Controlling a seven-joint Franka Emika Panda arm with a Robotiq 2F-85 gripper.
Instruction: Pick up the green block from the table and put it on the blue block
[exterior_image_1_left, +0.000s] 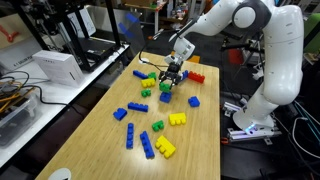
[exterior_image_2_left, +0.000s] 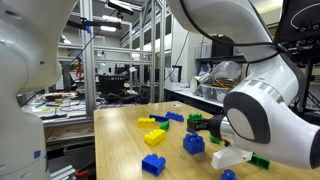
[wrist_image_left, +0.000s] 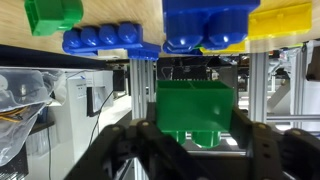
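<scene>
My gripper (wrist_image_left: 195, 150) is shut on the small green block (wrist_image_left: 195, 110), which sits squarely between the two black fingers. The wrist picture stands upside down, with the table at the top. The chunky blue block (wrist_image_left: 205, 25) lies below the held block, with a gap between them. In the first exterior view the gripper (exterior_image_1_left: 170, 78) (exterior_image_2_left: 203, 126) hangs over the table's far part. It holds the green block (exterior_image_1_left: 166, 87) (exterior_image_2_left: 196, 119) just above the blue block (exterior_image_1_left: 167, 98) (exterior_image_2_left: 193, 143).
Loose bricks lie scattered on the wooden table (exterior_image_1_left: 110, 150): a long blue bar (wrist_image_left: 105, 40), another green brick (wrist_image_left: 52, 14), a yellow brick (wrist_image_left: 280, 20), a red-and-blue pair (exterior_image_1_left: 195, 75), and yellow bricks (exterior_image_1_left: 177, 119) (exterior_image_2_left: 154, 138). Metal racks stand behind the table.
</scene>
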